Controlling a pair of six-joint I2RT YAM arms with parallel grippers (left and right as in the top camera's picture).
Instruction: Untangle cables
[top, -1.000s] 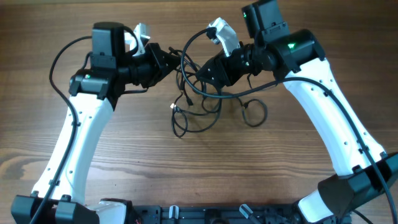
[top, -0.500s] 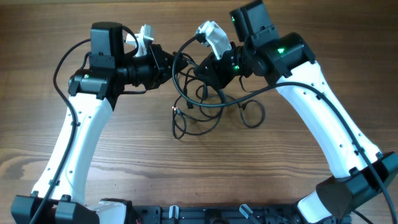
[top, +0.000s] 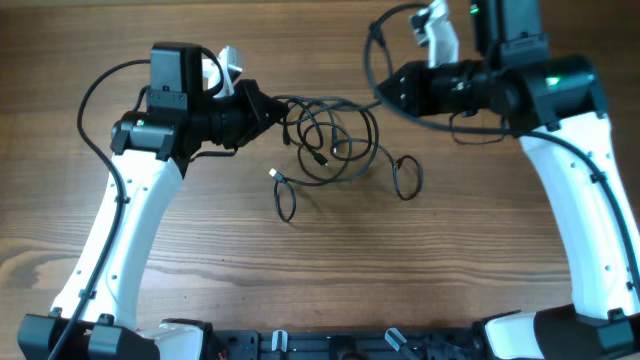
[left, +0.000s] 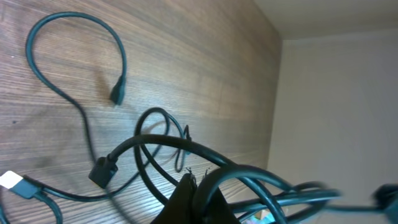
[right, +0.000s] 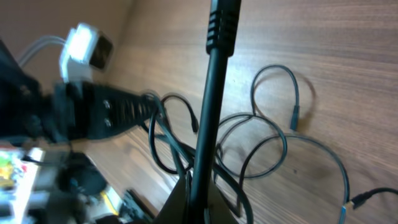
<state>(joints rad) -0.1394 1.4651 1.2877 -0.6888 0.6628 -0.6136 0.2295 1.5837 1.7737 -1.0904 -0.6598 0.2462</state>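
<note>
Bench (top: 200, 280): cables (top: 330, 150) knotted centre.
Left gripper (top: 265, 103): clamps cables, knot at 3 o'clock.
Right gripper (top: 385, 92): clamps cables, knot at 8 o'clock.

Looking down from above, the left jaws melt into the black cables (top: 322, 157) where they meet, so I can't pick out which strand they pinch. The right arm (top: 560, 95) runs off the upper edge. Each wrist view cuts off its own jaws at the lower edge. From the right wrist, the left arm (right: 93, 112) is a blur, and the plug (right: 359, 200) near the corner is too small to read.
</note>
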